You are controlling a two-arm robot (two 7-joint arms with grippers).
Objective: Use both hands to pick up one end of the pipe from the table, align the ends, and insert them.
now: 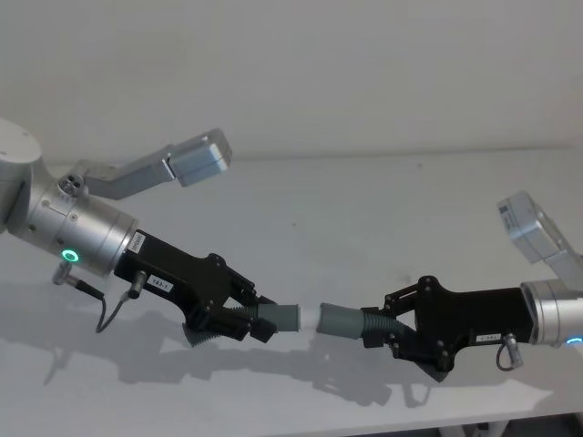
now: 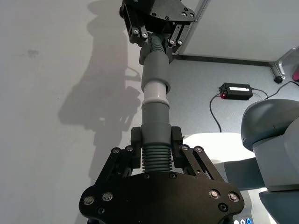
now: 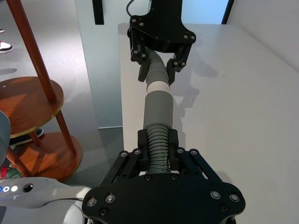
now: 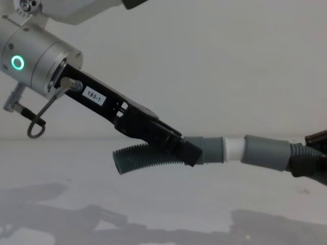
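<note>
Both pieces of the pipe hang above the white table, end to end. My left gripper is shut on the ribbed part of the left piece. That piece's grey cuff carries a white tip. My right gripper is shut on the right piece's ribs, just behind its plain cuff. The white tip meets the mouth of the right cuff in one straight line. Seen from the left wrist, the white tip sits between both cuffs, the right gripper beyond.
A wooden stool stands on the floor beside the table's edge. A black power box with cables lies on the floor. My grey body is close beside the left gripper.
</note>
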